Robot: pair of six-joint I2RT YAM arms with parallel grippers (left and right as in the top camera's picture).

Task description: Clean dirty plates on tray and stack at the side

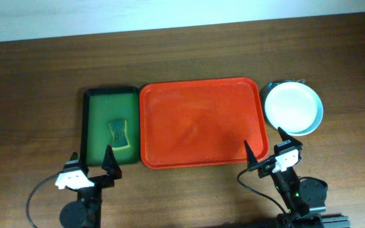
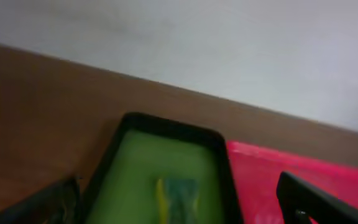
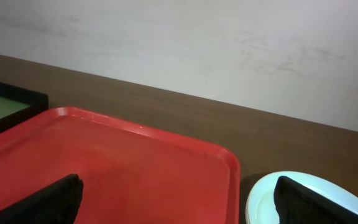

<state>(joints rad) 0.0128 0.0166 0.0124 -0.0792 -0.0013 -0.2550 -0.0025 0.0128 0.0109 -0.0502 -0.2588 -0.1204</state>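
- Overhead: The red tray (image 1: 198, 120) is lying bare at mid-table. The plates (image 1: 293, 107) are sitting stacked just beside its right rim, the top one showing white with no smear visible; how many are in the stack is not showing. The left gripper (image 1: 91, 157) and right gripper (image 1: 264, 142) are hovering at the near side, both spread wide and carrying nothing. A sponge (image 1: 119, 132) is resting in the green tray (image 1: 109, 92), just left of the red one. By the look of it, the job is nearing its end.
- Left wrist: Through heavy blur, the dark fingers (image 2: 319, 199) are framing the green tray and sponge, with the red tray's corner showing at right. Dropping straight down here would be risking a strike on the green tray's near rim.
- Right wrist: The spread fingers (image 3: 48, 199) are framing the red tray's far right corner and the stack's pale rim. The right finger is standing near that stack, so a swing to the right could be knocking it askew. Open wood on the table (image 1: 43, 76) is lying far and left of the trays.
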